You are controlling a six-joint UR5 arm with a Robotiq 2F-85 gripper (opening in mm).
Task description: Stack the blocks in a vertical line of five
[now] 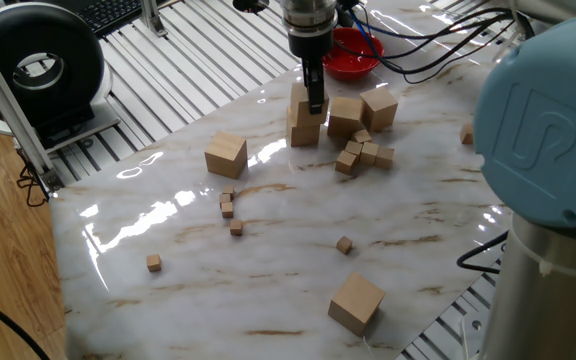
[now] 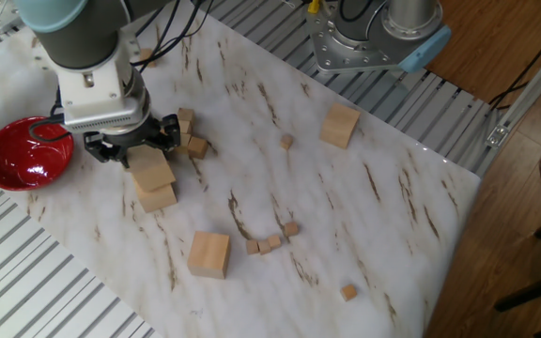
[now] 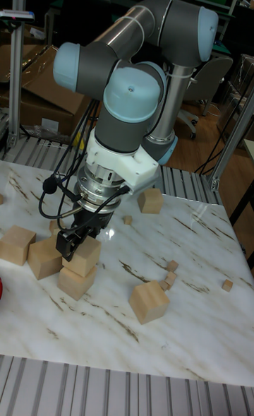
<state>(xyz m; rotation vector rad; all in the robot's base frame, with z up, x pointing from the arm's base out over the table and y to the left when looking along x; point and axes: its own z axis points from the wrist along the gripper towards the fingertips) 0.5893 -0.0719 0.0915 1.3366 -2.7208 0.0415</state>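
Note:
Two blocks are stacked near the red bowl: a lower block (image 1: 305,131) (image 3: 75,282) on the marble, and an upper block (image 1: 299,98) (image 2: 152,172) (image 3: 87,259) sitting on it, twisted a little off square. My gripper (image 1: 313,98) (image 2: 131,150) (image 3: 80,245) comes straight down and is shut on the upper block. Two more blocks (image 1: 346,116) (image 1: 379,107) stand just beside the stack. Another block (image 1: 226,155) (image 2: 208,254) sits alone mid-table. One more block (image 1: 356,303) (image 2: 340,126) lies by the far edge.
A red bowl (image 2: 22,153) stands close behind the stack. Tiny wooden cubes cluster beside the stack (image 1: 364,154), and more are scattered mid-table (image 2: 267,244) (image 1: 343,244) (image 1: 154,262). Ribbed metal surrounds the marble top (image 2: 374,216). Cables trail past the bowl.

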